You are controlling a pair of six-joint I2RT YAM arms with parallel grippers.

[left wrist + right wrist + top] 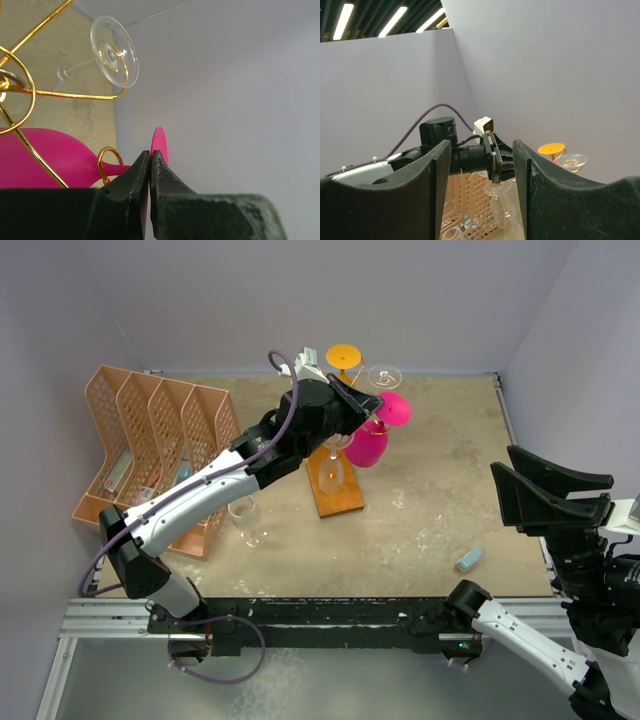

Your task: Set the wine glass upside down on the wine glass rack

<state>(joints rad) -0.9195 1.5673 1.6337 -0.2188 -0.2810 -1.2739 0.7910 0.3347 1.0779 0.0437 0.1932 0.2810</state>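
My left gripper (150, 159), jaws pressed together on the rim of the pink wine glass's (368, 445) round foot, holds the glass bowl-down and tilted at the wine glass rack (345, 502), which stands near the middle of the table's (440, 470) far edge. The stem appears to sit inside a gold curl (110, 148) at the end of one wire arm, though I cannot tell whether the foot bears on it yet.

To finish well, I judge I should level the foot, lower it until the wire carries the weight, then part the jaws slowly and back straight out, away from the clear glass (114, 50) and the orange glass (344, 354) hanging on neighbouring arms.

My right gripper (503, 462) hangs by the right edge with its jaws apart and nothing between them.

At the far left corner a peach file organiser (110, 390) holds a few small things in its slots, too indistinct to name. Another clear glass (247, 520) stands upright beside it; nothing shows inside.
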